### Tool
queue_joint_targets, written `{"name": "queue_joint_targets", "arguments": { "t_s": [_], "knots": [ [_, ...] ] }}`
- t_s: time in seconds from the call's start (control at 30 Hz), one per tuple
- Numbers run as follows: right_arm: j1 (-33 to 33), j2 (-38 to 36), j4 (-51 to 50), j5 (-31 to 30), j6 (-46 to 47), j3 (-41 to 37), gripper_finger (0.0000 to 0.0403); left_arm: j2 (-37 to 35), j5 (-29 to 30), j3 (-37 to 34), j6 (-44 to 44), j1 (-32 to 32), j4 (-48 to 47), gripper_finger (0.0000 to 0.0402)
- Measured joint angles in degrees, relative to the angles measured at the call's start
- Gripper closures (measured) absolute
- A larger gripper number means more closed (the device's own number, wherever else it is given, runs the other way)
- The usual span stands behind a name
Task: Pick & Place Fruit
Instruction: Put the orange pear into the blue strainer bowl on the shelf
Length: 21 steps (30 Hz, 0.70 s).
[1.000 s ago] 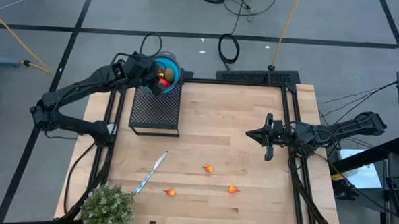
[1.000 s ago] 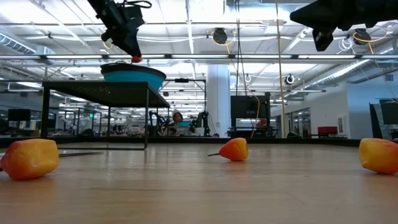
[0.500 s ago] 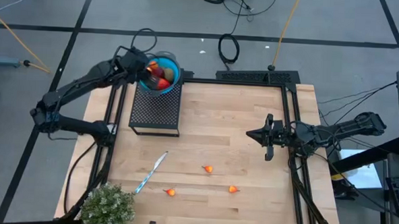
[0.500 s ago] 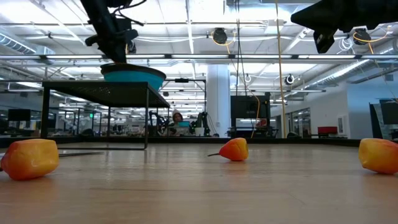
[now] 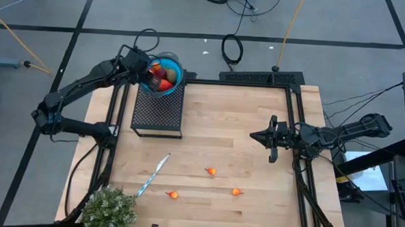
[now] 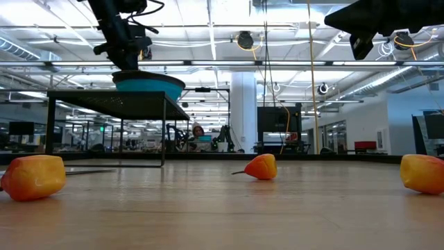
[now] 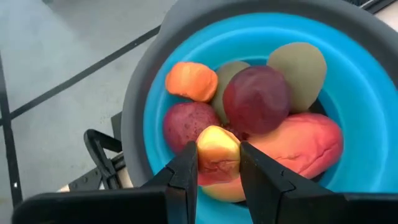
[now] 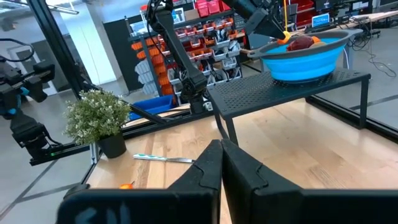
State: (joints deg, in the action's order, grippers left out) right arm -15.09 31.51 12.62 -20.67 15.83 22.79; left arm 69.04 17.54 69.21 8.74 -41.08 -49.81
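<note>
A blue bowl (image 5: 171, 72) stands on a black mesh stand (image 5: 159, 110) at the table's far left. It holds a long red-orange piece (image 7: 292, 144), olive-brown ovals (image 7: 300, 67), dark red balls (image 7: 256, 99) and an orange bit (image 7: 191, 81). My left gripper (image 7: 217, 154) hangs over the bowl, shut on a small yellow-orange fruit (image 7: 217, 149). Three orange bits (image 5: 211, 171) (image 5: 174, 194) (image 5: 236, 191) lie on the near part of the table. My right gripper (image 5: 256, 136) waits shut above the table's right half. My left gripper pinches the small yellow-orange fruit by its two sides (image 7: 203, 155) between both fingers (image 7: 186, 171), coming from above and pointing down into the bowl. The fruit sits just over the long red-orange piece; whether it rests on it, I cannot tell.
A slim blue-handled knife (image 5: 153, 174) lies near the table's left-middle, and a bushy green plant (image 5: 109, 209) stands at the near left corner. Black rails (image 5: 293, 117) frame the table. Bare wood stretches between the stand and my right gripper.
My left gripper, still shut on the small fruit, has moved left, from over the bowl's middle to over its left side, and has come down a little. My right arm has kept still.
</note>
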Motion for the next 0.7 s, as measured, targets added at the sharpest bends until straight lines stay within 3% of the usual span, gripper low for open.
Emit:
{"name": "queue_joint_targets", "arguments": {
  "t_s": [0.17,0.7],
  "knots": [
    [0.0,0.0,0.0,0.0,0.0,0.0,0.0403,0.3,-2.1,0.0,-3.2,0.0,-0.1,0.0309],
    [0.0,0.0,0.0,0.0,0.0,0.0,0.0403,4.5,-0.7,0.0,-5.9,0.3,0.0,0.0309]
  ]
}}
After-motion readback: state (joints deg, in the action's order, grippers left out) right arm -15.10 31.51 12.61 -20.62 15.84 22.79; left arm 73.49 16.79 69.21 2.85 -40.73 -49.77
